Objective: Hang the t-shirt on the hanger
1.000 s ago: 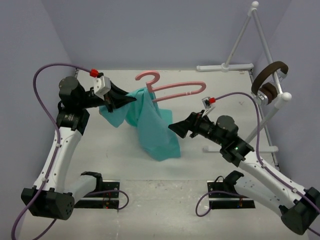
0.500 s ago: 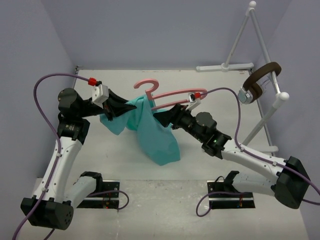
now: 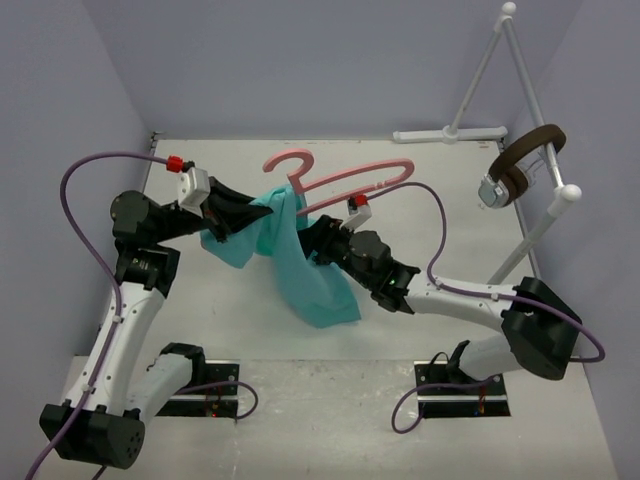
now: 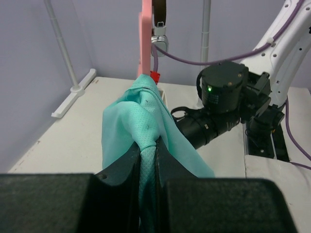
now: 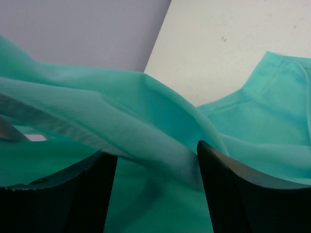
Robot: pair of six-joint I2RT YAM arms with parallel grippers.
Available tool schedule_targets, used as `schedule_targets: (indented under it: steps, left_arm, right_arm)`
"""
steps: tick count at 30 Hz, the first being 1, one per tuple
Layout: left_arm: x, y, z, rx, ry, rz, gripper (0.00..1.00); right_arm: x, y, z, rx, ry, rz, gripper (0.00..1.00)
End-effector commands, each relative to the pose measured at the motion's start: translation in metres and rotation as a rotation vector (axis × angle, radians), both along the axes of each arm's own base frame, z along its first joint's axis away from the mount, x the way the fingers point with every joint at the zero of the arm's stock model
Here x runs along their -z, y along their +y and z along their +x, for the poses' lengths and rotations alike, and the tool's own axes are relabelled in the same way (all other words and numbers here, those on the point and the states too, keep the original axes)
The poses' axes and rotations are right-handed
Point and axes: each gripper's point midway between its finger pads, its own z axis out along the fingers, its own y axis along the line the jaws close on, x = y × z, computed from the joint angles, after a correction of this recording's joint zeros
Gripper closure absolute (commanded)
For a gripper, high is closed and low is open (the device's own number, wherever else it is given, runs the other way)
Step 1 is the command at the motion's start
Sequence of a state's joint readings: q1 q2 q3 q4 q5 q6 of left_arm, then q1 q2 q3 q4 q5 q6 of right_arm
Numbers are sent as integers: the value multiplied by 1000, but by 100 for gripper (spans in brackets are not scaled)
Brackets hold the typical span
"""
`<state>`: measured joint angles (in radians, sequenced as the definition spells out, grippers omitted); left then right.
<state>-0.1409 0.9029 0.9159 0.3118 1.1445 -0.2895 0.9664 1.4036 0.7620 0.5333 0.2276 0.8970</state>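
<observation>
With left gripper (image 4: 147,154) clamped on t-shirt (image 4: 138,114), mid-frame, close gaping right gripper (image 5: 155,151) on one fold only; then spread over hanger (image 3: 352,176).

The teal t-shirt (image 3: 300,262) hangs bunched over the pink hanger (image 3: 365,171) near its hook.

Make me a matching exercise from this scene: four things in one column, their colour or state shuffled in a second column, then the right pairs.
Column one:
1. hanger
2. headphones
3. left gripper
4. right gripper

Column two:
A. shut on the t-shirt
B. pink
C. hanging on the white rack
D. open, with a fold of the t-shirt between its fingers

Pairs: 1-B, 2-C, 3-A, 4-D
</observation>
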Motion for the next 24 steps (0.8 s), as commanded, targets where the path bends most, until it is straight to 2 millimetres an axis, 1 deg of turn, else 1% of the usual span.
schedule_targets:
  steps: [1, 4, 6, 7, 8, 9, 10, 11, 12, 13, 14, 15, 16, 17, 20, 21, 22, 23, 24]
  left_arm:
    - [-31, 3, 0, -58, -78, -26, 100]
    - [-29, 3, 8, -76, -47, -35, 100]
    - [-28, 5, 16, -106, -21, -41, 100]
    - [-28, 5, 16, -105, -17, -38, 100]
    - [-28, 5, 16, -107, -13, -36, 100]
    - [-28, 5, 16, -109, -12, -35, 100]
    - [-29, 5, 15, -111, -15, -35, 100]
    - [-30, 6, 14, -123, -18, -35, 100]
    - [-30, 8, 14, -141, -20, -35, 100]
    - [-28, 10, 15, -157, -20, -17, 100]
    - [-28, 11, 15, -170, -23, -17, 100]
    - [-26, 14, 17, -193, -27, -7, 100]
    - [-24, 16, 18, -216, -32, 7, 100]
    - [-24, 16, 15, -210, -38, 8, 100]
    - [-18, 13, 9, -176, -35, 8, 100]
    - [-14, 11, 6, -152, -45, 11, 100]
    - [-10, 11, 6, -143, -44, 14, 100]
    - [-9, 10, 5, -135, -44, 16, 100]
    - [-4, 10, 6, -135, -44, 23, 100]
  right_arm:
    - [-2, -13, 4, 62, -39, 47, 41]
    - [8, -18, 4, 75, -32, 15, 60]
    - [17, -27, 5, 102, -22, -24, 65]
    - [13, -35, 7, 134, -32, -23, 79]
    - [16, -47, 9, 161, -27, -30, 90]
    - [21, -57, 14, 187, -17, -40, 98]
    - [20, -62, 14, 193, -15, -40, 100]
    - [21, -71, 17, 209, -10, -51, 100]
    - [25, -87, 23, 240, 3, -77, 100]
    - [15, -101, 28, 261, -16, -78, 100]
    - [19, -106, 28, 265, -7, -96, 100]
    - [16, -119, 31, 264, 0, -116, 100]
    - [10, -135, 34, 264, 4, -133, 100]
    - [4, -148, 36, 259, -12, -150, 100]
    - [-15, -178, 42, 243, -16, -178, 100]
    - [-24, -193, 44, 229, -16, -208, 100]
    - [-40, -208, 51, 247, -38, -220, 100]
    - [-37, -206, 45, 211, -19, -225, 100]
    - [-44, -215, 44, 202, -16, -229, 100]
